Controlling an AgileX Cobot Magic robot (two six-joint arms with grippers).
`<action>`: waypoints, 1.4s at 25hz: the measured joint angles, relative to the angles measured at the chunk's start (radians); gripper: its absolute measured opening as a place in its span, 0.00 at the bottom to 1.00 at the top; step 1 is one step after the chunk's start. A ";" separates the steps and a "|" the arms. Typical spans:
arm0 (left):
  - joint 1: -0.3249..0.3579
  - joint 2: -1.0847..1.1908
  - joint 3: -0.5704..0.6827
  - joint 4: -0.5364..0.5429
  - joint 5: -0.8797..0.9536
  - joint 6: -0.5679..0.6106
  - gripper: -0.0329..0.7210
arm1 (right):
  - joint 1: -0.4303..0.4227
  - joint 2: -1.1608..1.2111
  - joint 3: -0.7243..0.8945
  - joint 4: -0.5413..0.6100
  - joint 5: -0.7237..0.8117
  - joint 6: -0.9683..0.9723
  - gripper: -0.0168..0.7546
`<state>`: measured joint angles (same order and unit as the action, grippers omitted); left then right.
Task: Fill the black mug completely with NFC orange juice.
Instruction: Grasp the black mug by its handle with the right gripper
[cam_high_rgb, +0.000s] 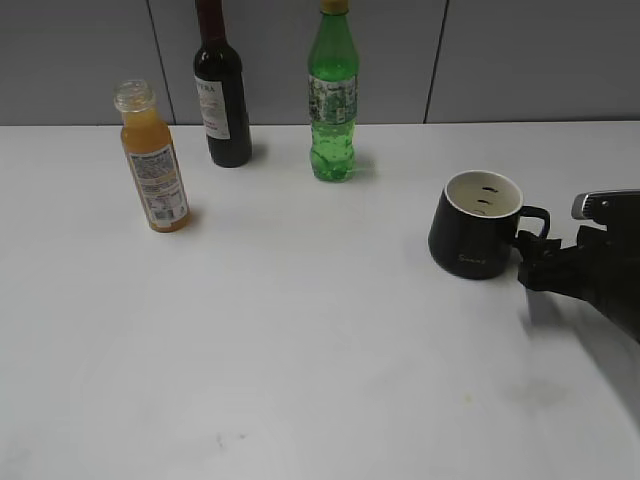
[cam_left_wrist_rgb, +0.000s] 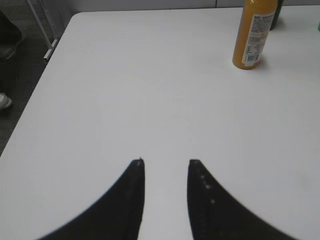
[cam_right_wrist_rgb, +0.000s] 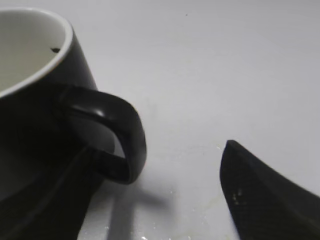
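While the black mug (cam_high_rgb: 478, 224) stands at the bench's (cam_high_rgb: 320, 350) right, the right gripper's (cam_right_wrist_rgb: 150, 195) 2 fingers (cam_right_wrist_rgb: 265, 195) straddle its handle (spread apart); the left gripper (cam_left_wrist_rgb: 166, 165) hovers spread, the NFC orange juice bottle (cam_high_rgb: 153, 160) well apart.

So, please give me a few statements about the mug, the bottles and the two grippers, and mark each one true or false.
1. The black mug is full of juice. False: its white inside shows no liquid.
2. The orange juice bottle has no cap. True.
3. The right gripper has its jaws on either side of the mug handle. True.
4. The left gripper holds the juice bottle. False: it is open and empty, apart from the bottle.
5. The green bottle lies on its side. False: it stands upright.
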<state>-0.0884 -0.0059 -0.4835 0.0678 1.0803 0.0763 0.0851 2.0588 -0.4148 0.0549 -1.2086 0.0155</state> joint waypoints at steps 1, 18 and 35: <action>0.000 0.000 0.000 0.000 0.000 0.000 0.36 | 0.000 0.001 -0.001 0.000 0.000 0.000 0.79; 0.000 0.000 0.000 0.000 0.000 0.000 0.36 | 0.000 0.009 -0.006 0.000 0.000 0.000 0.79; 0.000 0.000 0.000 0.000 0.000 0.000 0.36 | -0.002 0.073 -0.107 0.008 -0.005 0.000 0.79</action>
<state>-0.0884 -0.0059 -0.4835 0.0678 1.0803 0.0763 0.0832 2.1319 -0.5214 0.0630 -1.2140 0.0158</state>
